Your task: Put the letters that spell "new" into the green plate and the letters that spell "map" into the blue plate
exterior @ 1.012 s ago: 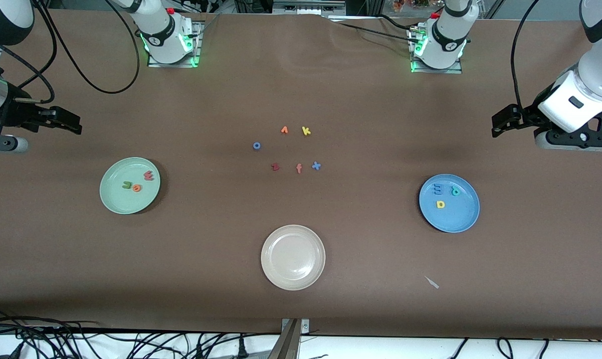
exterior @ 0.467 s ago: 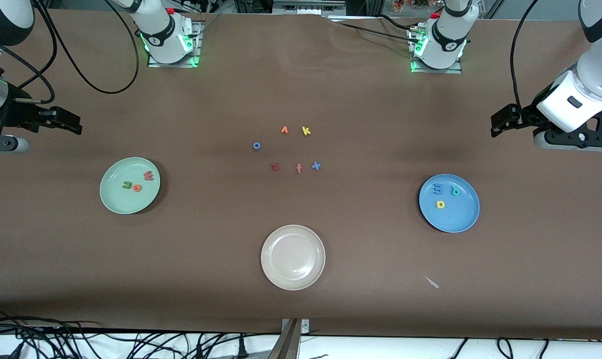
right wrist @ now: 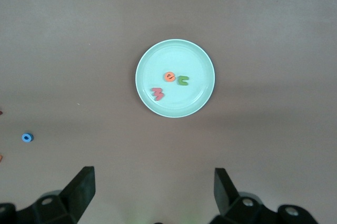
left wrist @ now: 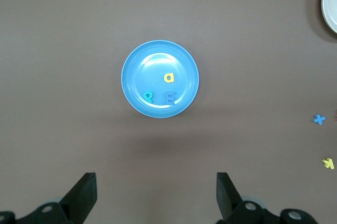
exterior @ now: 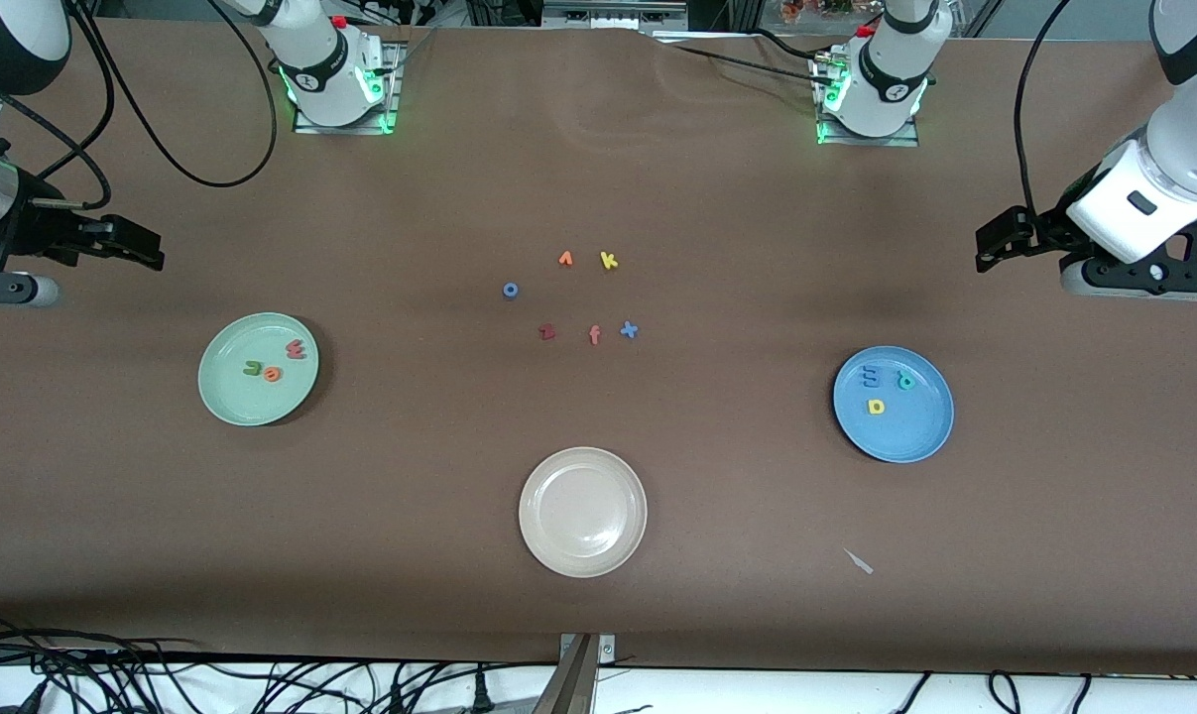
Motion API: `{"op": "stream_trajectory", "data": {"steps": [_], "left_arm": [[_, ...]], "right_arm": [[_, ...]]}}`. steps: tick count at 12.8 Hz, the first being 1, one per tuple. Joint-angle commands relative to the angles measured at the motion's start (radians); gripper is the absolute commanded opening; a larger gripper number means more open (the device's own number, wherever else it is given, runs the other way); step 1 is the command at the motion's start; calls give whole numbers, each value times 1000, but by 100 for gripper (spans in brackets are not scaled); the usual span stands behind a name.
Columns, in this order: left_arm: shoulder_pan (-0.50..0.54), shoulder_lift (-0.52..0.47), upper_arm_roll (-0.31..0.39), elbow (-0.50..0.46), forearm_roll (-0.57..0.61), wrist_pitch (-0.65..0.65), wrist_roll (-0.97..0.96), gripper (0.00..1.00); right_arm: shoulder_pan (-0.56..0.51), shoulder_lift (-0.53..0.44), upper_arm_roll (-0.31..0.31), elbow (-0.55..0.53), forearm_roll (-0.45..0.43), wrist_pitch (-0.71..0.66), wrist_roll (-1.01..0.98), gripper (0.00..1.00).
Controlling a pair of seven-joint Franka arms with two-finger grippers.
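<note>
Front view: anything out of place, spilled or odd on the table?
Only a small pale scrap lying on the table, nearer the front camera than the blue plate; it looks like stray litter. Letters sit flat inside both plates; the cream-white plate holds nothing.

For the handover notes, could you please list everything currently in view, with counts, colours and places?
green plate: one, mint, toward the right arm's end.
letters spelling "new": three, olive n, orange e, pinkish-red w, in the green plate.
blue plate: one, blue, toward the left arm's end.
letters spelling "map": three, blue m, yellow a, teal p, in the blue plate.
cream plate: one, cream-white, nearest the front camera.
spare letters: six, mixed colours, loose mid-table.
scrap: one, pale, beside the cream plate.
right tool: open, above the table by the green plate.
left tool: open, above the table by the blue plate.
</note>
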Motion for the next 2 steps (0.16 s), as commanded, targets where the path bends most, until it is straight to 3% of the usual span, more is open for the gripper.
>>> {"op": "stream_trajectory", "data": {"steps": [1,2], "left_arm": [[-4,7,6,24,-16,-20,25,100],[-4,7,6,24,-16,-20,25,100]], "right_arm": [[-11,-5,9,-5,19,4,-10,100],[-11,-5,7,-5,19,4,-10,100]]}}
